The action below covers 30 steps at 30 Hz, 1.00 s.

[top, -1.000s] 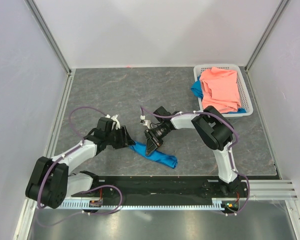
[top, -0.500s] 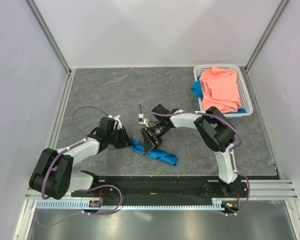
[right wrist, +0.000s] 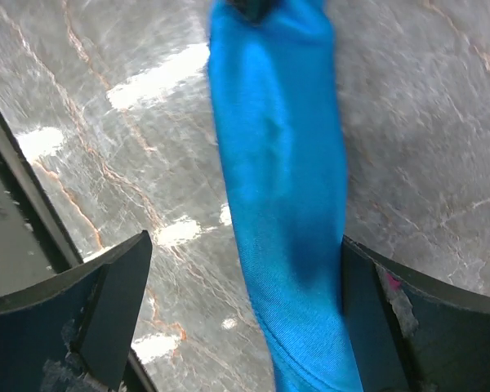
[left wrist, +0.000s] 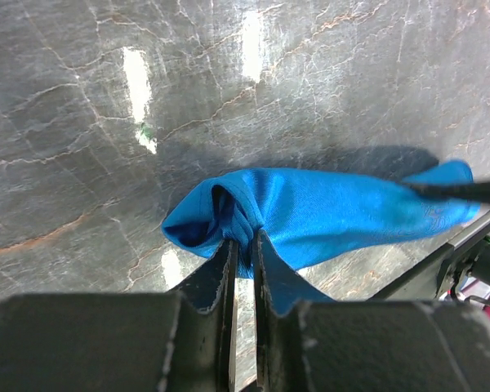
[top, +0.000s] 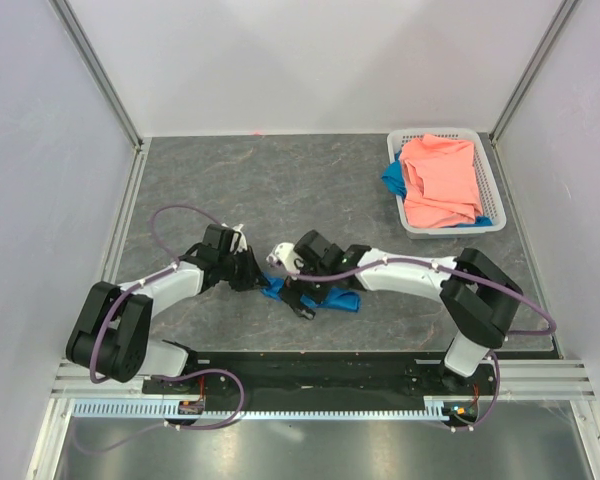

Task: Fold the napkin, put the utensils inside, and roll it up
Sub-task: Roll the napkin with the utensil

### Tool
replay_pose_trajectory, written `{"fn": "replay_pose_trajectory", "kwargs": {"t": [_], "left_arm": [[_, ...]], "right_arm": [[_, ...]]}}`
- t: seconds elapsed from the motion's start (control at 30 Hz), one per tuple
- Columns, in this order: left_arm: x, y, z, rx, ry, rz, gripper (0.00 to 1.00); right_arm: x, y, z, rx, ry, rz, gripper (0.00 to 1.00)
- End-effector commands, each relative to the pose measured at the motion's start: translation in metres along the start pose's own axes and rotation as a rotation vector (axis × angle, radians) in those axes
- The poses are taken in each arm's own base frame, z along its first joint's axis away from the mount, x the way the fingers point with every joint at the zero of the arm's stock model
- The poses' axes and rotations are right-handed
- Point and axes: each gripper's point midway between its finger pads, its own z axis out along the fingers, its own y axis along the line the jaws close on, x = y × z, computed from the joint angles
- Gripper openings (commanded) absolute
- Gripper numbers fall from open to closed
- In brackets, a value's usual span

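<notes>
Pinching the left end of the bright blue napkin (left wrist: 335, 212), my left tool (left wrist: 241, 243) has its jaws almost together, with cloth bunched between them. My right tool (right wrist: 241, 269) stands wide open, one finger on each side of the long bundle, gripping nothing. The napkin lies on the gray tabletop (top: 230, 180) near its near edge, between my two arms. A white basket (top: 450, 230) holding a salmon-pink cloth (top: 440, 180) sits at the far right.
</notes>
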Motion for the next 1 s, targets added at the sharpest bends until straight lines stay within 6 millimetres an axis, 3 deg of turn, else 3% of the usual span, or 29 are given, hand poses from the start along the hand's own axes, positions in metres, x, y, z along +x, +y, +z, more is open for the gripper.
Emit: {"fn": "replay_pose_trajectory", "kwargs": {"t": [0.0, 0.2, 0.37, 0.6, 0.77, 0.87, 0.93, 0.97], "left_arm": [[-0.003, -0.007, -0.002, 0.016, 0.045, 0.032, 0.14], [-0.004, -0.012, -0.002, 0.027, 0.074, 0.030, 0.14], [-0.002, -0.010, 0.000, 0.021, 0.088, 0.027, 0.14], [-0.002, -0.012, -0.001, 0.025, 0.098, 0.025, 0.14], [-0.003, -0.013, 0.000, 0.029, 0.100, 0.030, 0.14], [-0.003, -0.014, -0.001, 0.035, 0.103, 0.033, 0.15], [-0.006, -0.016, -0.002, 0.040, 0.096, 0.037, 0.19], [-0.007, -0.018, -0.002, 0.043, 0.090, 0.043, 0.21]], "right_arm": [[-0.021, -0.017, -0.006, 0.202, -0.091, -0.142, 0.98], [-0.019, -0.026, -0.003, 0.335, -0.068, -0.234, 0.98], [-0.034, -0.010, -0.010, 0.306, -0.116, -0.277, 0.98], [-0.006, -0.006, 0.021, 0.238, -0.004, -0.259, 0.98], [0.002, -0.015, 0.027, 0.242, 0.031, -0.220, 0.98], [0.009, -0.022, 0.029, 0.198, 0.059, -0.158, 0.91], [0.013, -0.029, 0.030, 0.164, 0.079, -0.106, 0.80], [0.019, -0.021, 0.031, 0.106, 0.101, -0.078, 0.77]]}}
